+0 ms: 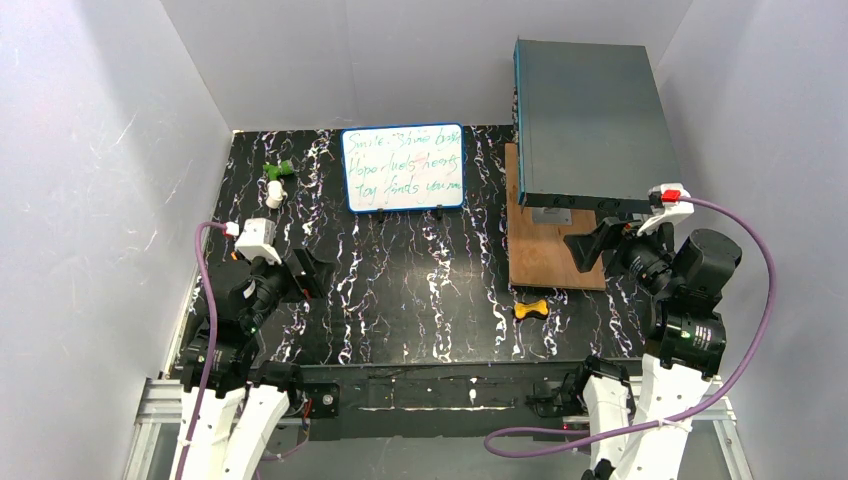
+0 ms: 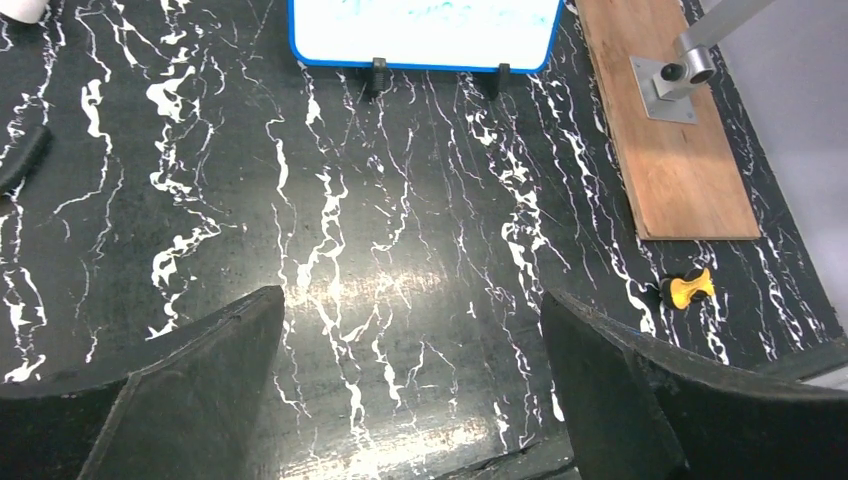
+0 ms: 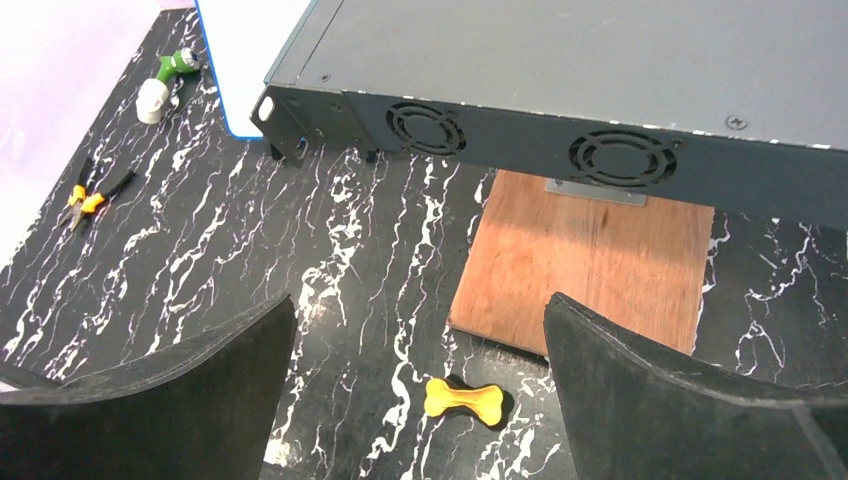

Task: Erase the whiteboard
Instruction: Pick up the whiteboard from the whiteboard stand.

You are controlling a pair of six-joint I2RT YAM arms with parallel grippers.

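The whiteboard, white with a blue frame and green and red handwriting, stands on small black feet at the back middle of the table. Its lower edge shows in the left wrist view, and a corner shows behind the box in the right wrist view. A yellow bone-shaped piece lies on the table near the right arm. My left gripper is open and empty at the left, well short of the board. My right gripper is open and empty above the wooden board.
A large grey-teal box stands raised at the back right over a wooden board with a metal bracket. A green and white object lies left of the whiteboard. Pliers lie at the left.
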